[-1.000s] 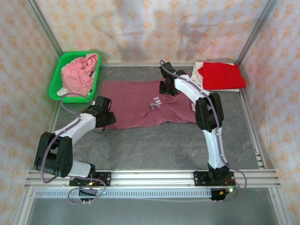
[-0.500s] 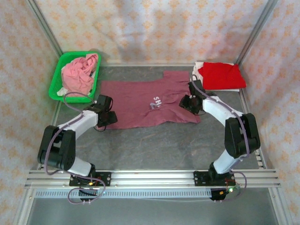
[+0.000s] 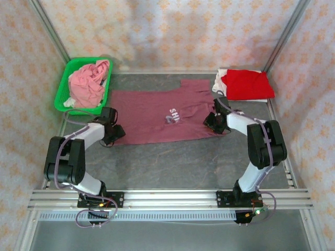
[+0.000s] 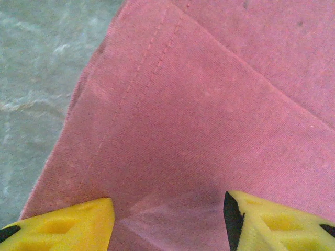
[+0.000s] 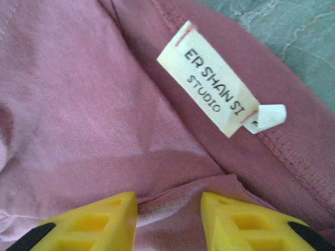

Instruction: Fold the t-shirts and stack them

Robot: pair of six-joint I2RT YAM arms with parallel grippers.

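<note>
You have the maroon t-shirt [image 3: 162, 116] spread flat on the desk [image 3: 172, 162] at mid-scene. It lies lengthwise left to right, with one sleeve projecting to the far side and pale "SH" lettering visible near its centre. At its left end the stitched hem lies flat and doubled over. At its right end the collar is rumpled, with a white neck label [image 5: 215, 102] reading "ER SHAN SI STUDIO". The pink t-shirt [image 3: 88, 82] sits crumpled in the green basket [image 3: 61, 86], far left. The red t-shirt [image 3: 247, 83] lies folded on the white t-shirt [image 3: 219, 82], far right.
</note>
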